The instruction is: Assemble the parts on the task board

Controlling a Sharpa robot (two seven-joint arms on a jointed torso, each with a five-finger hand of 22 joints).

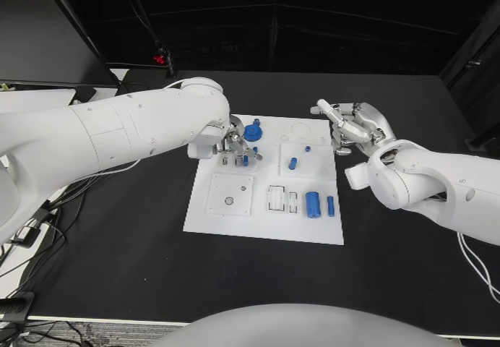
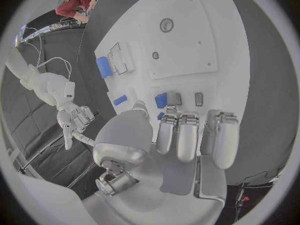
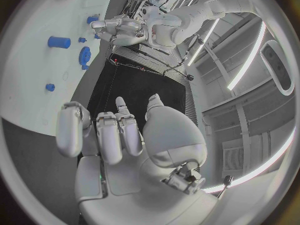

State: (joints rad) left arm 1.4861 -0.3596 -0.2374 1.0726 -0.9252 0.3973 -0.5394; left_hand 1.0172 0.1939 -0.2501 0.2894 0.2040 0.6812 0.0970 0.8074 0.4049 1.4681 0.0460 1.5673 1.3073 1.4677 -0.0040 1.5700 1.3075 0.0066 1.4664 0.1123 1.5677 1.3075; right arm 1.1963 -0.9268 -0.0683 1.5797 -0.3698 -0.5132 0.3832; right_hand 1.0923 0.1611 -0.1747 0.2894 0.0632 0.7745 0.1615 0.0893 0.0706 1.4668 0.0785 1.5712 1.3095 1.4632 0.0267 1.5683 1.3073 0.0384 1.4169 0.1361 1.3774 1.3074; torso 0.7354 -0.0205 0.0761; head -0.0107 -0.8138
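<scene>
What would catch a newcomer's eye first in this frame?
The white task board in the middle of the black table, dotted with small blue parts, including a blue cylinder near its front. The left robot hand hangs over the board's far left part beside a blue gear. The right robot hand hovers off the board's far right edge, holding nothing.

White task board (image 1: 261,217) mid-table — blue parts (image 1: 313,202) lying on it.

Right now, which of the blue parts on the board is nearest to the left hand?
The small blue part just beneath the left hand. The gear-shaped one lies beside the hand; the cylinders lie farther away.
</scene>
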